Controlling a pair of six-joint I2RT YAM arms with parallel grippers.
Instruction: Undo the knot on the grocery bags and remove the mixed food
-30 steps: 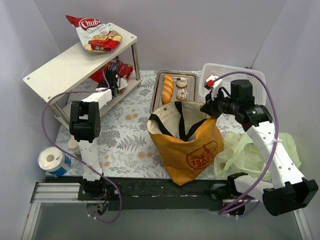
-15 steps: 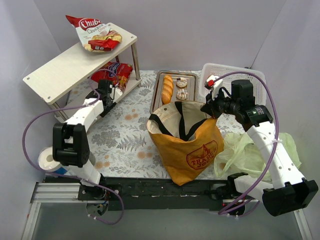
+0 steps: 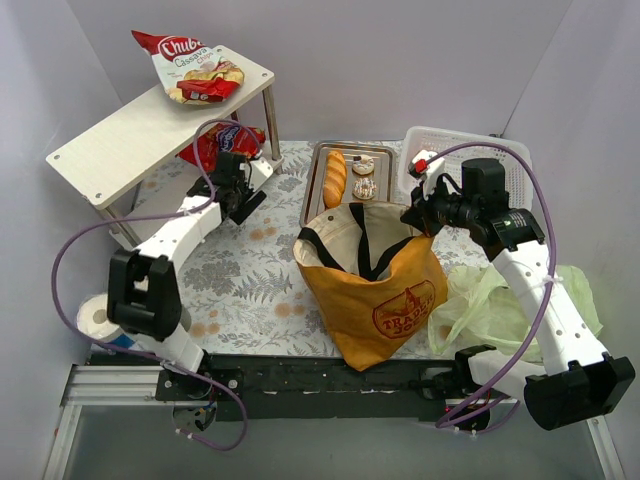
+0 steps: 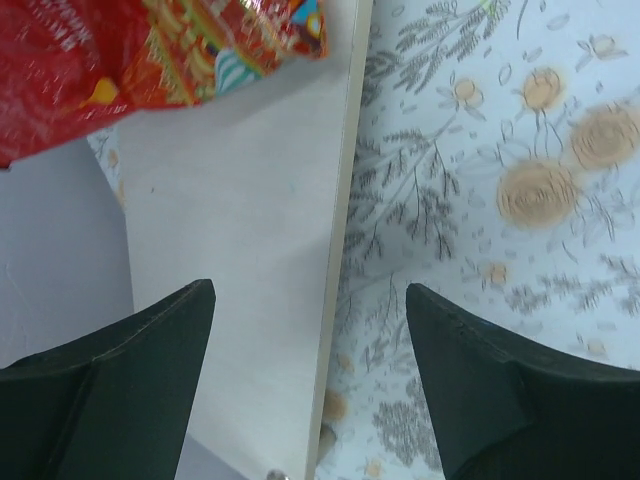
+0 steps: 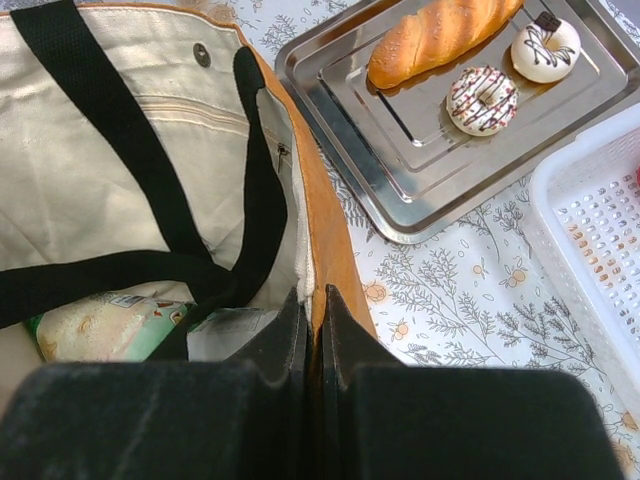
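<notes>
The mustard-orange tote (image 3: 375, 285) stands open mid-table, black handles hanging inside. My right gripper (image 3: 415, 215) (image 5: 318, 300) is shut on the rim of the tote (image 5: 330, 240); a green packet (image 5: 100, 322) lies inside. The pale green plastic bag (image 3: 500, 300) lies crumpled to the tote's right. My left gripper (image 3: 245, 195) (image 4: 308, 298) is open and empty over the edge of the lower shelf board (image 4: 240, 250). A red packet (image 3: 215, 145) (image 4: 140, 50) lies on that shelf. A baguette (image 3: 335, 178) (image 5: 440, 35) and two donuts (image 3: 363, 176) (image 5: 483, 98) rest on the steel tray (image 5: 400, 195).
A red-white chips packet (image 3: 195, 70) lies on the top of the white wooden shelf unit (image 3: 120, 140) at the back left. A white mesh basket (image 3: 450, 150) (image 5: 600, 220) stands right of the tray. A blue-white roll (image 3: 100, 320) sits at the near left.
My left gripper has opened, let go of the red packet on the lower shelf, and drawn back to the right of the shelf. The right arm has not moved.
</notes>
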